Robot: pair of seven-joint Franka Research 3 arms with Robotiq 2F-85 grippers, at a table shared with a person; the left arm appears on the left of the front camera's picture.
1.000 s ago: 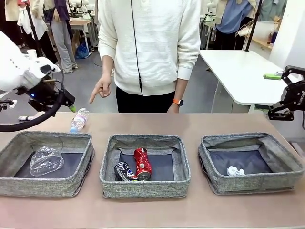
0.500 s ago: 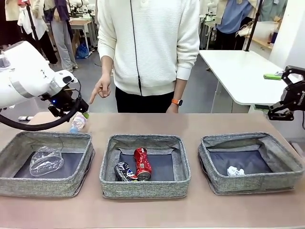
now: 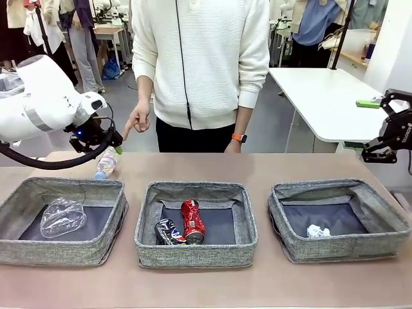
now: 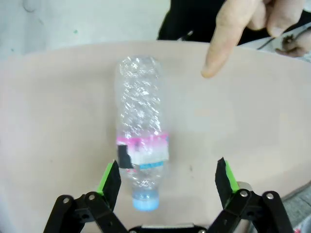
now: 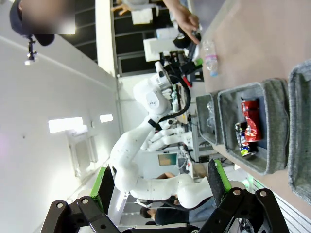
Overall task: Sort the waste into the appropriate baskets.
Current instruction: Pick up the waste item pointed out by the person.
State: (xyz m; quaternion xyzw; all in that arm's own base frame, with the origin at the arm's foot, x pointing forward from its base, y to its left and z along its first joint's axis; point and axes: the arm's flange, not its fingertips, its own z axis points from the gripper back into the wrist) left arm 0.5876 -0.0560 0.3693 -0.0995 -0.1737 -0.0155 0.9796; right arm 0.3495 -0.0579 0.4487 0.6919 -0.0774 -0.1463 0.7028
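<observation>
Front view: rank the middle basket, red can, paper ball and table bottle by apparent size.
1. Middle basket
2. Red can and bottle: look alike, and the bottle lies farther back, so unranked
3. Paper ball

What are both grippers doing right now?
Left gripper: open, empty, above the clear plastic bottle with pink label.
Right gripper: open, empty.

Left arm, swung in from the table's left edge over the past second, now reaches further along the far side; its left gripper (image 3: 111, 143), jaws apart, has arrived just above the clear plastic bottle (image 3: 106, 162), which it partly hid from the front view half a second ago.
</observation>
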